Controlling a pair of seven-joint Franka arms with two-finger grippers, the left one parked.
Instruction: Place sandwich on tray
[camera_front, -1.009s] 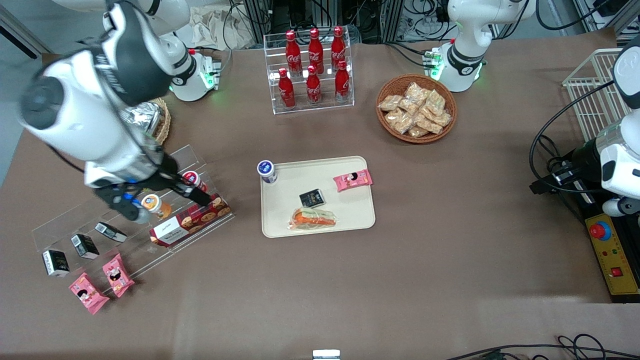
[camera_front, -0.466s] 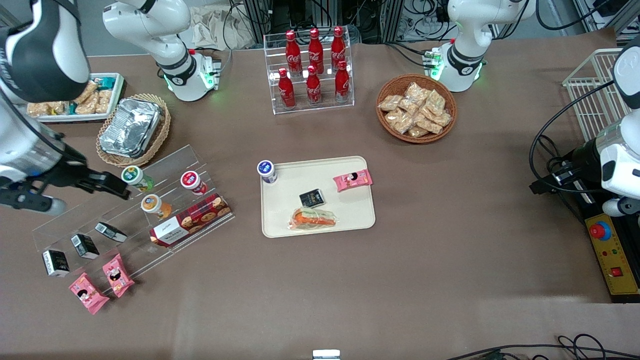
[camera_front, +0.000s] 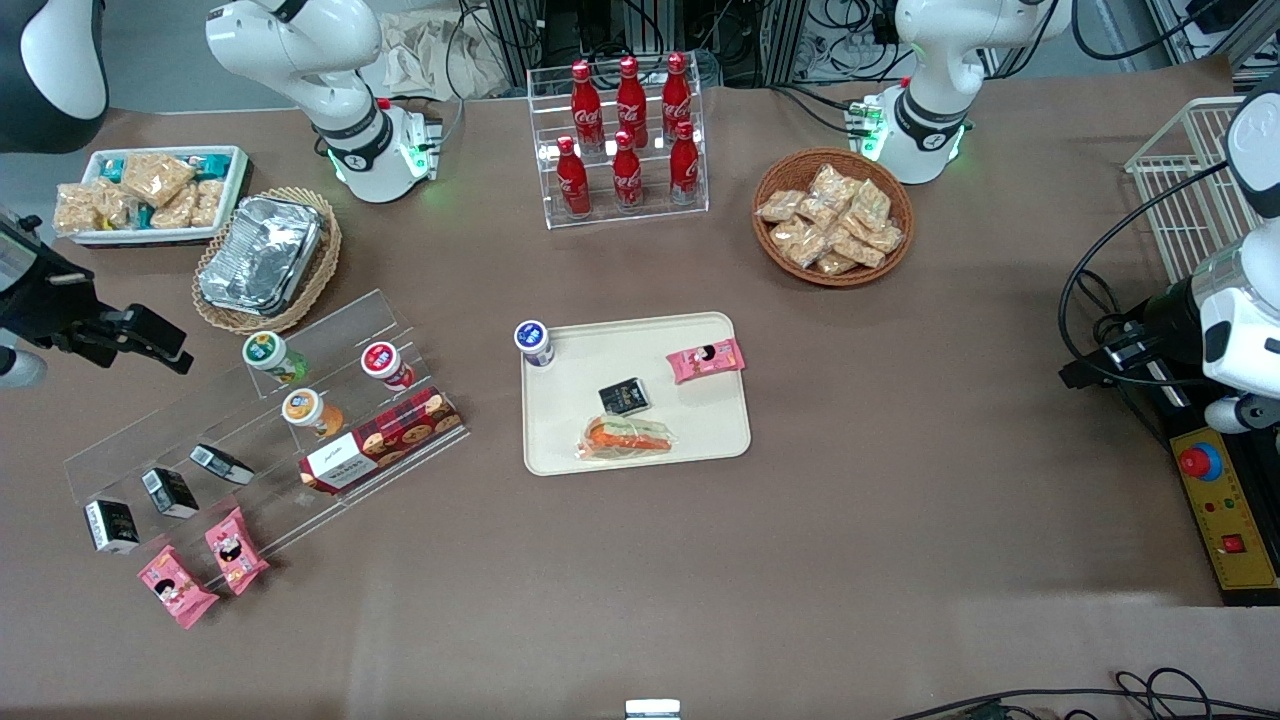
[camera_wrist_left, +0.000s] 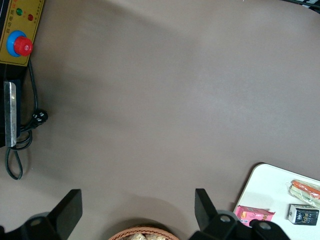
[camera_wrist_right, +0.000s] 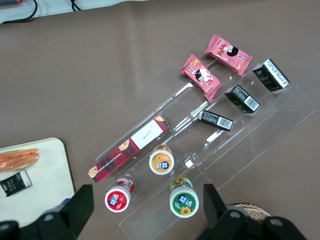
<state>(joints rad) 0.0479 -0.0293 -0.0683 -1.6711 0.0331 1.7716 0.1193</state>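
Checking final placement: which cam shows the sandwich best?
Front view: the whole sandwich lies on the tray. Both wrist views clip it at the frame edge. The claw is open, toward the working arm's end.

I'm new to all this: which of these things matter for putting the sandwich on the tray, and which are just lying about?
Job: sandwich, already lying on the tray; open gripper above the table near the acrylic stand.
Lying about: cola bottles, snack basket, foil tray.
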